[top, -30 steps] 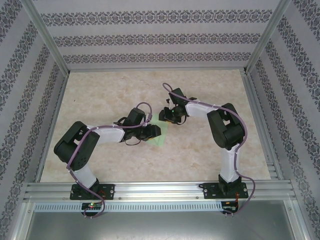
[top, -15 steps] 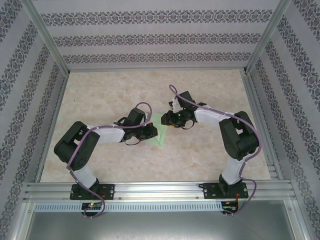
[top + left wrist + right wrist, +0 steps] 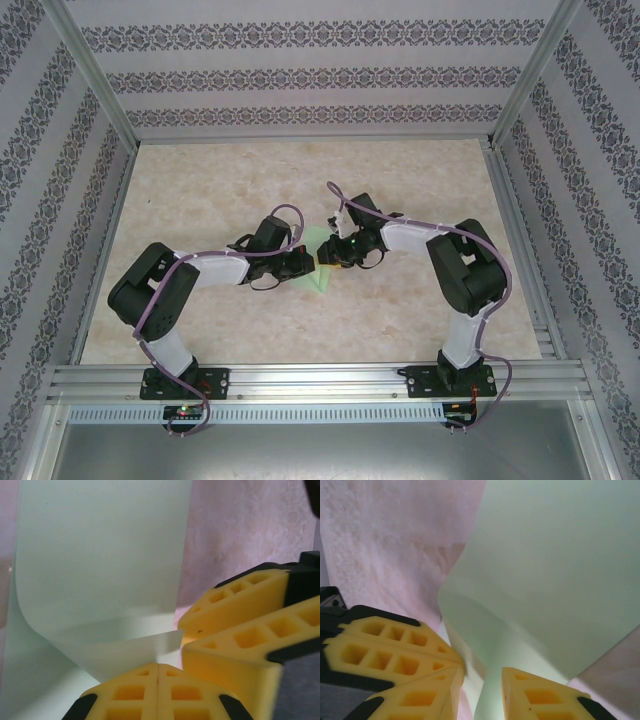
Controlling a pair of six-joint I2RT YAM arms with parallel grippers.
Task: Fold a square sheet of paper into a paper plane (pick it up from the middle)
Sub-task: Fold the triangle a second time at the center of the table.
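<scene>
A lifted edge of the square sheet of paper point(image 3: 100, 555) is clamped in the left tool point(image 3: 157, 682) at the middle of the bench point(image 3: 400, 170), while the right tool point(image 3: 481, 692) is held apart around it.

Pale-green paper point(image 3: 100, 555); yellow left hand point(image 3: 158, 676); beige table point(image 3: 200, 180)

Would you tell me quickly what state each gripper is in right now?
Left gripper: closed on a lifted edge of the paper.
Right gripper: open, fingers apart around a raised fold of the paper, not yet gripping it.
</scene>
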